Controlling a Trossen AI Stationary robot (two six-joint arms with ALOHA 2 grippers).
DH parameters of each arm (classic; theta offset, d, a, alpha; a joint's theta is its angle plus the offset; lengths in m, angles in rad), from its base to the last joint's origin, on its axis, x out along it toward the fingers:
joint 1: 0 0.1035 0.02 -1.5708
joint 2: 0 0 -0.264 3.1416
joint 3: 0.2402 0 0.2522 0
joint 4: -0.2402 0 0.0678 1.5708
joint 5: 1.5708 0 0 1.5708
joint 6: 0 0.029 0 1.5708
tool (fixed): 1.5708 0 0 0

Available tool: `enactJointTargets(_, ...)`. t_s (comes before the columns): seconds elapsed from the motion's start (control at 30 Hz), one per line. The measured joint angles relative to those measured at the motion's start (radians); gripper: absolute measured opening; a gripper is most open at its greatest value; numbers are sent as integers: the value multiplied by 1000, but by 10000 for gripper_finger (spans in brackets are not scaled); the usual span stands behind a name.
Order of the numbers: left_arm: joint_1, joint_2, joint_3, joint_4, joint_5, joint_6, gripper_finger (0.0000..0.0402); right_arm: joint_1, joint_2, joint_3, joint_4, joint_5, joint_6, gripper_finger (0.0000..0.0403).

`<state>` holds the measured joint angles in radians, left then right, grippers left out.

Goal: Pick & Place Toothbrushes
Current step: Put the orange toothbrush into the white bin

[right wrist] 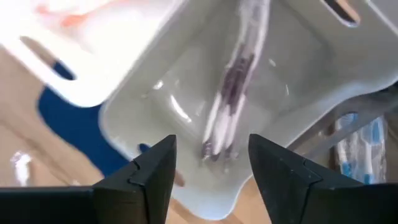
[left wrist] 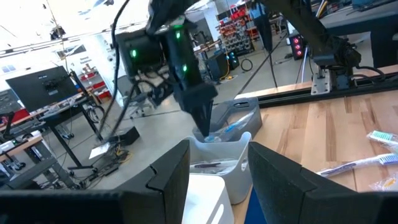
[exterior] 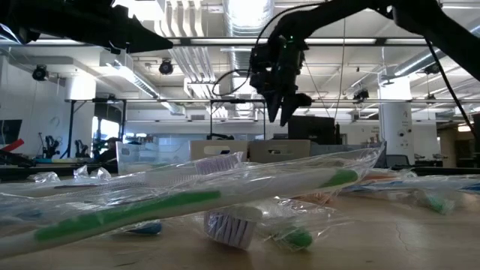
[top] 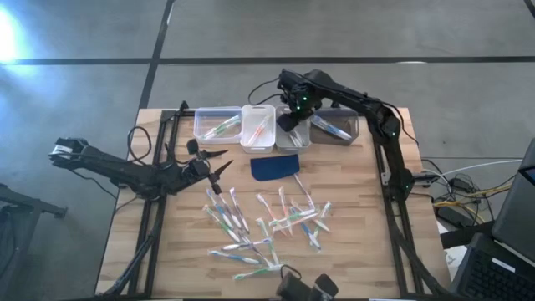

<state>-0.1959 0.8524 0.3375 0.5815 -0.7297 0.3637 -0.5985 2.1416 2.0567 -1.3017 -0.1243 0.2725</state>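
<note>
1. We see the right gripper (top: 292, 117) poised over the third bin (top: 292, 139) in a row of four at the table's far edge, its fingers parted and empty; in its wrist view a greyish toothbrush (right wrist: 231, 93) lies on that bin's floor, directly below the open jaws.
2. The left gripper (top: 219, 170) waits high over the left half of the table, fingers spread, holding nothing.
3. We judge the sorting early to midway; the clear bin (top: 217, 124) holds a green-accented brush, the white bin (top: 258, 126) orange-red ones, the grey bin (top: 336, 127) blue ones.
4. Most toothbrushes (top: 267, 226) are left to move; they lie scattered, wrapped in clear film, across the near half of the table, well apart from the bins.
5. A dark blue pad (top: 274, 167) sits just in front of the bins, bare.
6. The surface is a pale wooden table (top: 368, 242) flanked by dark frame rails; beyond it we make out a grey tiled floor, bright ceiling lights, desks, monitors and shelving.
</note>
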Motion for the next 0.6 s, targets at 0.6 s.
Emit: enactJointTargets(0.6,0,0,0,-17,0,0,167,63,-107,-5,101,154,-142,61)
